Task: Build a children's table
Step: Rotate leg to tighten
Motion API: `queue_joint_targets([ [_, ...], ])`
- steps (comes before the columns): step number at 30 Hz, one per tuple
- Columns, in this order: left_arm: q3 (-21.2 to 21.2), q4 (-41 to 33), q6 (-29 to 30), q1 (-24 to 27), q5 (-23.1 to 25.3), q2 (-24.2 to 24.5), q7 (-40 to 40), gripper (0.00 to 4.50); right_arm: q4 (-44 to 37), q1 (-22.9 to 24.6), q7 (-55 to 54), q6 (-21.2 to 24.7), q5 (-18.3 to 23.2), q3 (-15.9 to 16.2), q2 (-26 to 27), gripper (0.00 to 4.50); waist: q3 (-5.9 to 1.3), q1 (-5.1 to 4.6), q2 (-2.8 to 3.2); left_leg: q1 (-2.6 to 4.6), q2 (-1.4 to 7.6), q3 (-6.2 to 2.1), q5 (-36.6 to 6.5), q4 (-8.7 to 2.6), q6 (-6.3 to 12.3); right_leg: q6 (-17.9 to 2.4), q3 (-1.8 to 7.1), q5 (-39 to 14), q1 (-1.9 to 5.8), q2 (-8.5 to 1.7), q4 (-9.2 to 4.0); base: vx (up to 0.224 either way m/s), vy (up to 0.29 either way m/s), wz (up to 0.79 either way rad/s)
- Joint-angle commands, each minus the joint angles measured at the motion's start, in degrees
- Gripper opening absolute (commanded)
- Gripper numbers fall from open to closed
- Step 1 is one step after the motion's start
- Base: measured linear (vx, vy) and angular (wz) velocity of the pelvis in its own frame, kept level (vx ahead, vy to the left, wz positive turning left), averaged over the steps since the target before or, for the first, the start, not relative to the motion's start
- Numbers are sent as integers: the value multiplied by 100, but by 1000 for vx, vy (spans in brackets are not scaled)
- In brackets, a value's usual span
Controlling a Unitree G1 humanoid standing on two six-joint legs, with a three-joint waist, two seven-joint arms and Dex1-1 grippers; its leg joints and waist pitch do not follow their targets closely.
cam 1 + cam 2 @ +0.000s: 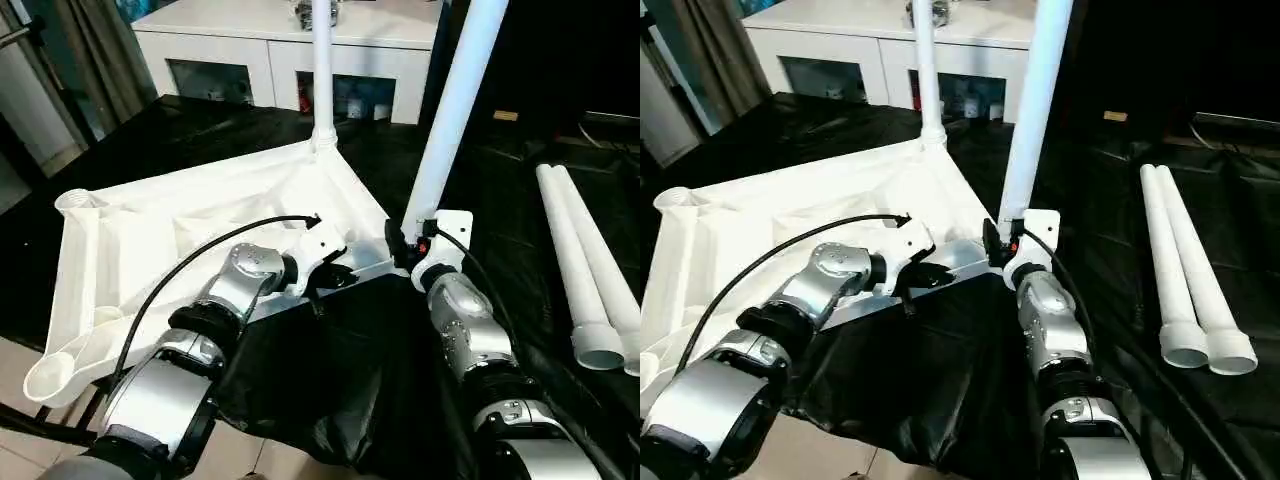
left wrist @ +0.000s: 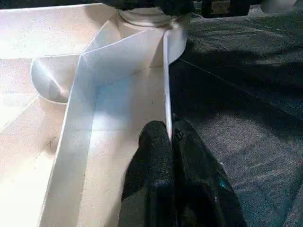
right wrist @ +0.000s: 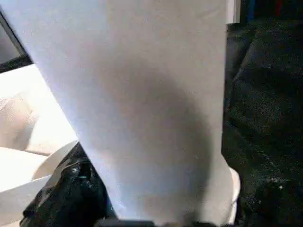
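Note:
The white tabletop (image 1: 150, 230) lies upside down on black cloth, its ribbed underside up. One white leg (image 1: 322, 70) stands upright in the far corner socket. A second leg (image 1: 455, 110) leans slightly right over the near right corner, and my right gripper (image 1: 410, 245) is shut around its lower part; the leg's foot is hidden behind the gripper. In the right wrist view this leg (image 3: 142, 109) sits between my black fingers (image 3: 66, 189). My left gripper (image 2: 168, 135) is shut on the tabletop's thin rim (image 2: 166, 85), just left of that corner.
Two loose white legs (image 1: 590, 270) lie side by side on the cloth at the right. A white glass-doored cabinet (image 1: 270, 50) stands behind the work. Open corner sockets show at the left (image 1: 78, 203) and near left (image 1: 55, 375). Tiled floor lies in front.

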Motion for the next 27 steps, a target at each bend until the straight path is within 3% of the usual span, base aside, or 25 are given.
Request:
queue_joint_targets([
  [1, -77, -186, -208, 105, -66, -9, -277, 0, 308, 122, 174, 123, 42, 59, 62, 334, -330, -18, -77, -22, 65, -5, -1178, -386, 270, -1108, 206, -1546, 291, -394, -464, 0, 0, 0],
  [6, -123, -275, -297, 193, -75, 129, -555, 0, 163, 168, 597, 1, 145, 82, -11, 382, -347, -52, -81, -53, 65, 3, -977, -364, 391, -1259, 199, -1171, 318, -397, -424, 0, 0, 0],
  [14, -180, -311, -411, 259, -60, 287, -834, 0, -122, 281, 1182, -53, 177, 203, -228, 444, -345, -47, -76, -43, 78, 11, -1008, -361, 414, -1290, 196, -1237, 317, -398, -430, 0, 0, 0],
  [19, -236, -375, -505, 295, -52, 415, -1173, 0, -619, 605, 1783, 27, 46, 459, -648, 444, -360, -11, -58, -50, 94, 18, -807, -335, 502, -1357, 192, -864, 322, -393, -385, 0, 0, 0],
  [22, -262, -403, -549, 316, -45, 477, -1334, 0, -915, 783, 2169, 61, 107, 518, -851, 444, -367, 20, -79, -57, 93, 31, -760, -316, 581, -1400, 178, -673, 337, -380, -370, 0, 0, 0],
  [26, -292, -404, -607, 328, -54, 533, -1485, 0, -1155, 919, 2469, 84, 153, 572, -1021, 444, -361, 82, -82, -54, 103, 35, -791, -317, 585, -1357, 172, -849, 322, -394, -382, 0, 0, 0],
  [27, -331, -413, -652, 346, -49, 586, -1611, 0, -1316, 1009, 2692, 64, 161, 629, -1166, 444, -362, 89, -27, -50, 104, 28, -808, -316, 558, -1357, 172, -889, 316, -401, -380, 0, 0, 0],
])
